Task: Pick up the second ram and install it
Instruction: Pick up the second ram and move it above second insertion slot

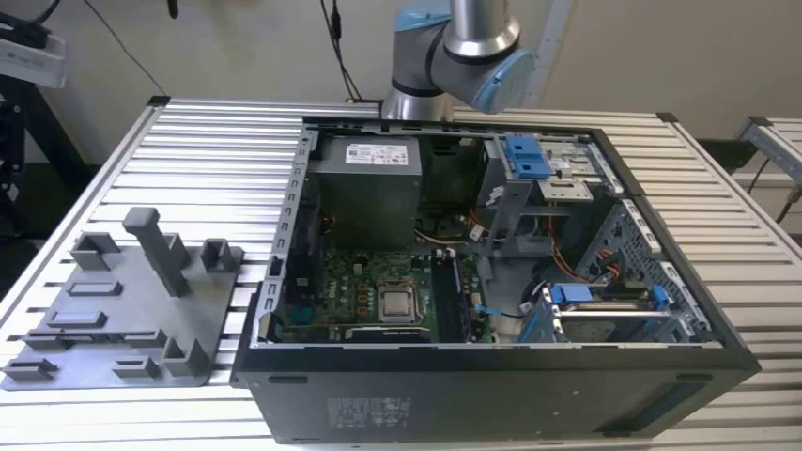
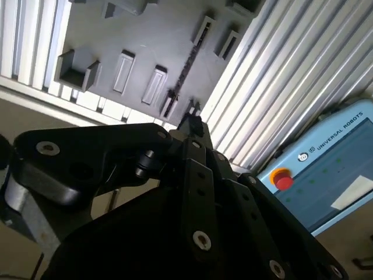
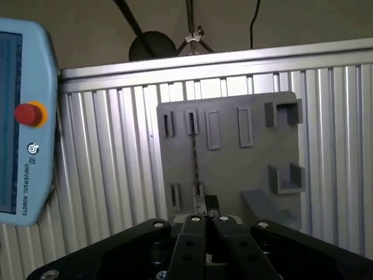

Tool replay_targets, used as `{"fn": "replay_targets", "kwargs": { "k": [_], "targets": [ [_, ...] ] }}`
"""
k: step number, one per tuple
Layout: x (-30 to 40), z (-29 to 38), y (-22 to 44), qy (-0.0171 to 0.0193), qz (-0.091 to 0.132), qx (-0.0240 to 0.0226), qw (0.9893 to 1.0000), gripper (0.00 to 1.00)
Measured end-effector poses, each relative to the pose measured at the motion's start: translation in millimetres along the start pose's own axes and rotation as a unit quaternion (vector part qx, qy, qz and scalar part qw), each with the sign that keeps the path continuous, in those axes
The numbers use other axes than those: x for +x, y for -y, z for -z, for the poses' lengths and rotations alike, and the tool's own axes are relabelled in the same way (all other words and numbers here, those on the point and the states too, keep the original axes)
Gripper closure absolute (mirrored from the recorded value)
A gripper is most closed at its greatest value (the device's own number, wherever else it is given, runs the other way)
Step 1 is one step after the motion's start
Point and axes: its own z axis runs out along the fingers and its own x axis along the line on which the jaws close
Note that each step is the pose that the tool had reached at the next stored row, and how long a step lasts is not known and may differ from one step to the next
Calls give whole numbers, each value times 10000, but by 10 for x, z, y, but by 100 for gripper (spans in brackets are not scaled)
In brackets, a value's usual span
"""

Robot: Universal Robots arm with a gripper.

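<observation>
While the second ram (image 3: 194, 154) stands on edge in the grey fixture (image 3: 256, 169) on the desk (image 3: 116, 175), my claw (image 3: 205, 204) hangs above, closed on nothing. I'd open it and square it across the thin board; grip mid-length, lift straight.

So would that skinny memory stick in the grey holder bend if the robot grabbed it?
Probably not: the second ram looks like a stiff board. Being so thin, it is likely light. It stands on edge in slots of the grey fixture, and would probably topple without them.
</observation>
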Motion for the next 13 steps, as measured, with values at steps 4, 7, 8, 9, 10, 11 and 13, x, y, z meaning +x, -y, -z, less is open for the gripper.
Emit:
{"fn": "replay_targets", "kwargs": {
  "k": [4,7,8,9,10,11,13],
  "targets": [
    [-10,-2,-4,-16,261,11,9997,89],
    [-16,-1,-14,-27,370,15,9993,89],
    [-17,-1,-17,-29,385,16,9993,89],
    [-17,-1,-20,-30,391,16,9992,89],
    [-17,-3,-21,-29,391,17,9992,89],
    [-17,-3,-22,-29,392,18,9992,89],
    [-17,-3,-23,-29,391,18,9992,89]
  ]
}}
